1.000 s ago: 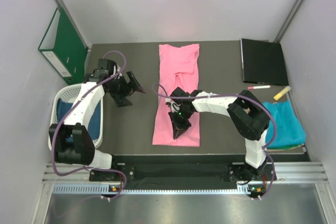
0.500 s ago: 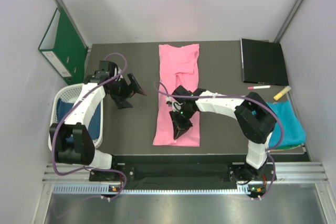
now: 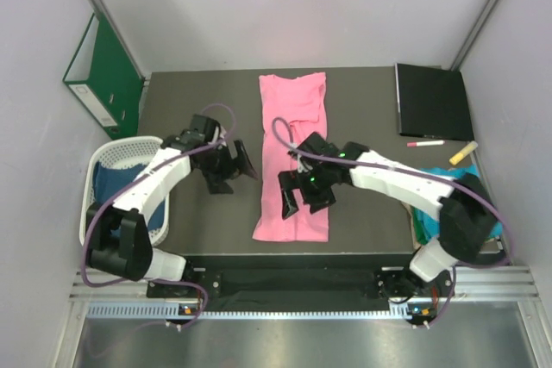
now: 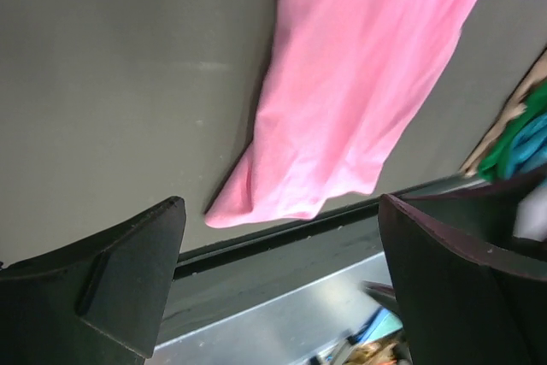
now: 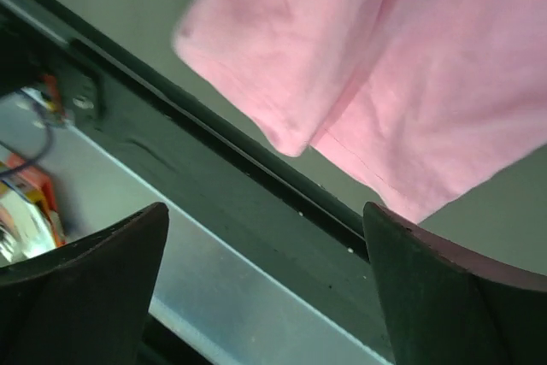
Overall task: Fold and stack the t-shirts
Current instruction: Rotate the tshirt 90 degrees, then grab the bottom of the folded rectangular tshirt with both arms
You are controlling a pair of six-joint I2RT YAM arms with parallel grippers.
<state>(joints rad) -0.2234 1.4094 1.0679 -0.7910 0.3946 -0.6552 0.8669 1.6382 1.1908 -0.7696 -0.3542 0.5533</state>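
Pink t-shirt (image 3: 293, 109) lay narrowed lengthwise; right gripper (image 3: 302, 196) and left gripper (image 3: 235, 171) gaped wide, empty. Near hem corners probably needed pinching next.

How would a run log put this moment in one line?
pink shirt: flat, long strip | left gripper: open, beside it | right gripper: open, over it, holding nothing

The right arm (image 3: 405, 185) hides most of the teal t-shirt (image 3: 466, 176), leaving a few patches. The left arm (image 3: 155, 183) covers part of the dark blue t-shirt (image 3: 108, 182) in the basket (image 3: 121, 146). Both wrist views cut the pink t-shirt (image 4: 359, 83) off at their top edge, and the right wrist view is blurred.
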